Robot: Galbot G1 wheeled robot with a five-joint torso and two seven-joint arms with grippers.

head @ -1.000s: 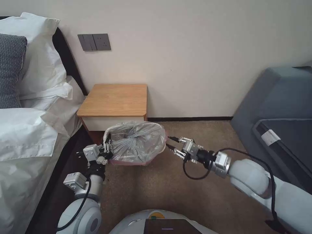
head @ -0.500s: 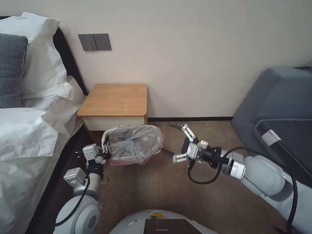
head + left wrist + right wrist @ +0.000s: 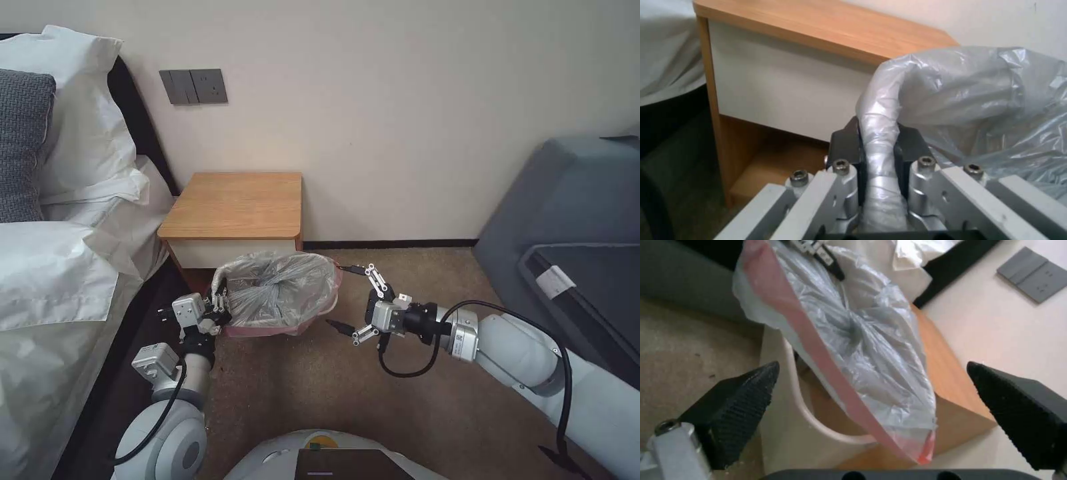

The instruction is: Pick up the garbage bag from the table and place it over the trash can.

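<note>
At the far left a bed with white pillows runs along the wall, and the table stands just beside it, its wooden top bare. In front of the table, on the carpet, sits the trash can, with the garbage bag already draped over its mouth; the pink-tinted edge hangs down over the near rim. The left gripper is at the can's left rim, where it was half a second ago, its fingers clamped narrow on the bag-wrapped rim; the left wrist view shows a rolled band of plastic pinched between the two dark pads, with the table's white drawer front behind. The bag itself has barely changed between frames, though its right edge now reaches a little closer to the other arm. The right gripper has moved since the earlier frame: then it stood off to the right of the can, turned more toward the wall, and now it has come back nearer the can's right rim, its upper fingertip just beside the pink edge. Its jaws are spread wide and hold nothing; in the right wrist view the bag and the cream rim lie between the two black pads, apart from both. A grey sofa fills the right side.
</note>
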